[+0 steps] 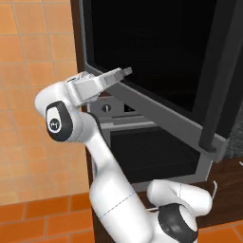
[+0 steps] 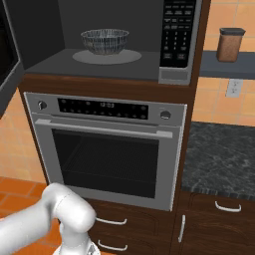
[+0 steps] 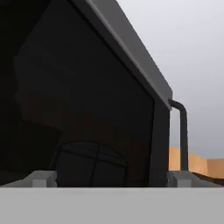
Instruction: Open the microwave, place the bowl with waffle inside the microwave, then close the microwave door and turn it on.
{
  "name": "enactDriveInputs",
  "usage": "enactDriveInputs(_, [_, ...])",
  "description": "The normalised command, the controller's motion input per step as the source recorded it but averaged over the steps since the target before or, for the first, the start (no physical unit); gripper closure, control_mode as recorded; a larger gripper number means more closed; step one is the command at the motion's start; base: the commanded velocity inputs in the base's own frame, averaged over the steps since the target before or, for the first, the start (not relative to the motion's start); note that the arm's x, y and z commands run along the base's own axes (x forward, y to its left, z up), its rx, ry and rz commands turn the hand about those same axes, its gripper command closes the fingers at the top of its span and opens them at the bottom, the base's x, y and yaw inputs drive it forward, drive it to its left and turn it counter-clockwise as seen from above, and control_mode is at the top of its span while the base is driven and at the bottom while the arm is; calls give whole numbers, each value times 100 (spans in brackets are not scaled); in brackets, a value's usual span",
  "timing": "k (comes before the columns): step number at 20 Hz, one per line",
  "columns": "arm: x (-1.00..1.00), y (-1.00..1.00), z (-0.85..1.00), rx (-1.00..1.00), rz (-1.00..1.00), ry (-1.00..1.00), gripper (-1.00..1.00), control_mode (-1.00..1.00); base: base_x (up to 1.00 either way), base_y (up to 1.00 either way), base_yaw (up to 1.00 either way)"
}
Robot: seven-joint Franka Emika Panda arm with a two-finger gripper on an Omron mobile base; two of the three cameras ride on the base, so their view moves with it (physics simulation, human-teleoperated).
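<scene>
The microwave (image 2: 175, 74) stands open above the oven. The bowl (image 2: 104, 41), clear glass with mesh-like sides, sits on the grey turntable (image 2: 128, 57) inside the dark cavity; I cannot make out the waffle in it. The microwave door (image 1: 156, 57) is swung wide out, its dark bar handle (image 1: 216, 99) on the near side. My gripper (image 1: 124, 72) is open and holds nothing, close to the door's lower grey frame. In the hand view the fingertips (image 3: 41, 177) stand far apart before the door's black glass (image 3: 87, 109) and its handle (image 3: 183, 131).
A silver oven (image 2: 107, 149) with knobs and a horizontal handle sits below the microwave. To the right are a dark stone counter (image 2: 219, 159), a brown canister (image 2: 230, 45) on a shelf, and wooden drawers (image 2: 219, 224). The floor is orange tile (image 1: 28, 71).
</scene>
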Motion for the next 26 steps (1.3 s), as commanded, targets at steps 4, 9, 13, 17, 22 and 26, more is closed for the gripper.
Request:
enactDriveInputs(4, [0, -91, 16, 16, 8, -1, -100, -100, 0, 0, 0])
enactDriveInputs(9, [0, -84, 4, 20, 27, -1, -100, -100, 0, 0, 0])
enactDriveInputs(13, [3, -76, 7, 23, 32, -1, -100, -100, 0, 0, 0])
enactDriveInputs(17, [2, -61, 5, 23, 32, -1, -100, -100, 0, 0, 0])
enactDriveInputs(22, [8, -56, 1, 22, 35, -4, -100, -100, 0, 0, 0])
enactDriveInputs(26, [29, -52, 4, 24, 38, -4, -100, -100, 0, 0, 0])
